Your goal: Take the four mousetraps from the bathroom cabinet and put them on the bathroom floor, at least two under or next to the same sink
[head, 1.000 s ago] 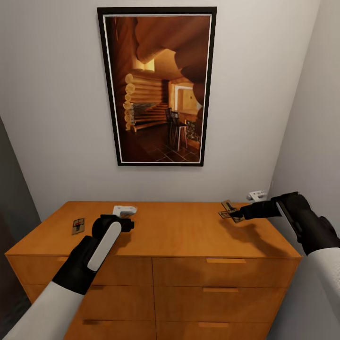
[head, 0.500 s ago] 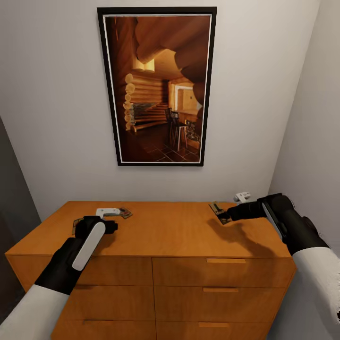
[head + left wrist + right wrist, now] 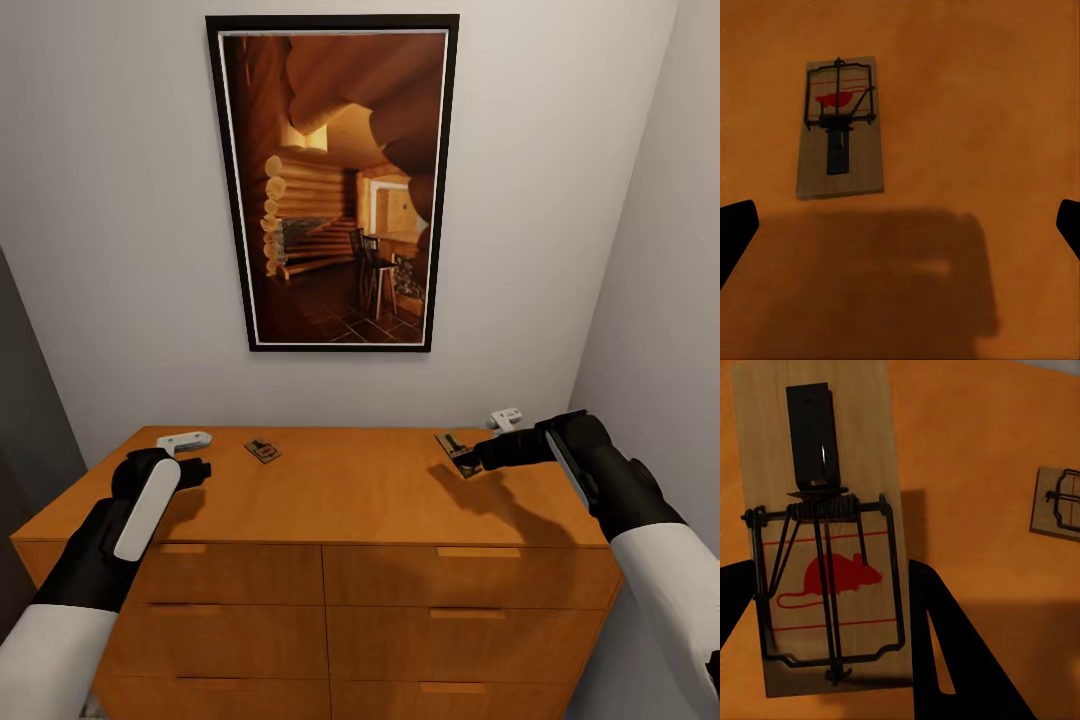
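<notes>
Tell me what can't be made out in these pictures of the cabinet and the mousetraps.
- Drawer contents: head view, the shut fronts of the cabinet hide them.
- Far mousetrap: right wrist view, cut off by the picture's edge.
- How the right gripper pinches the held mousetrap: right wrist view, the board covers the contact.
- Markings on the middle mousetrap: head view, too small.

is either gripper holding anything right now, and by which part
The right gripper holds a mousetrap by one end, its jaws shut on it. The left gripper is open, holding nothing.
</notes>
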You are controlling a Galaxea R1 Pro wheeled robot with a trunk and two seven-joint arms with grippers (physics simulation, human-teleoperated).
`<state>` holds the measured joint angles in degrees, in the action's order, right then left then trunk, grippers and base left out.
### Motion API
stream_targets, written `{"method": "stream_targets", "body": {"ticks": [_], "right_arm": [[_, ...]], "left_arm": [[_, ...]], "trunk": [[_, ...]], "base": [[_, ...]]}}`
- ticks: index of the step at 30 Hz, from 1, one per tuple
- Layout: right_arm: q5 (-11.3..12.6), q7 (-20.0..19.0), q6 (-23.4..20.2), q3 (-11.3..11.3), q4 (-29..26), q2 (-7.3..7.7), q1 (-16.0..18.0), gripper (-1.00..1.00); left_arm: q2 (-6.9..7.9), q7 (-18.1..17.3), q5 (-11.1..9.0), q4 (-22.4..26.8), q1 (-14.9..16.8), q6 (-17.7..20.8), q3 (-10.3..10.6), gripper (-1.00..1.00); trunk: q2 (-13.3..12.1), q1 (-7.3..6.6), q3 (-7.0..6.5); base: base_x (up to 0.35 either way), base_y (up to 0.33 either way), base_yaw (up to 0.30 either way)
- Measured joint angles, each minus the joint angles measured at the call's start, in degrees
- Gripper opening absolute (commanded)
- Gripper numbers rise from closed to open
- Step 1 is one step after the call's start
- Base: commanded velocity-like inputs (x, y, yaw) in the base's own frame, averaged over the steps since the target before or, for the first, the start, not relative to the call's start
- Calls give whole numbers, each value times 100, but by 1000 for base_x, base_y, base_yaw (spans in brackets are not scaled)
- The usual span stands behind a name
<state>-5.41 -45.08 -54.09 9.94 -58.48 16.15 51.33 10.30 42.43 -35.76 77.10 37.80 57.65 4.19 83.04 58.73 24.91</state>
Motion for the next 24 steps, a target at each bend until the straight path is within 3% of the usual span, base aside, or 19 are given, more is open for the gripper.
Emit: {"method": "stream_targets", "body": {"ticks": [5, 11, 24], "right_arm": [[1, -2, 4, 44, 0, -1, 0, -100], [-4, -2, 21, 52, 0, -1, 1, -100], [-6, -2, 23, 53, -2, -1, -1, -100]], "left_arm": [[18, 10, 9, 9, 2, -1, -14, 100], [140, 4, 3, 11, 5, -2, -19, 100], [189, 0, 10, -51, 101, -16, -102, 100]], "trunk": [[0, 0, 0], [0, 0, 0], [0, 0, 0]], "base": [[0, 0, 0], [0, 0, 0], [0, 0, 0]]}}
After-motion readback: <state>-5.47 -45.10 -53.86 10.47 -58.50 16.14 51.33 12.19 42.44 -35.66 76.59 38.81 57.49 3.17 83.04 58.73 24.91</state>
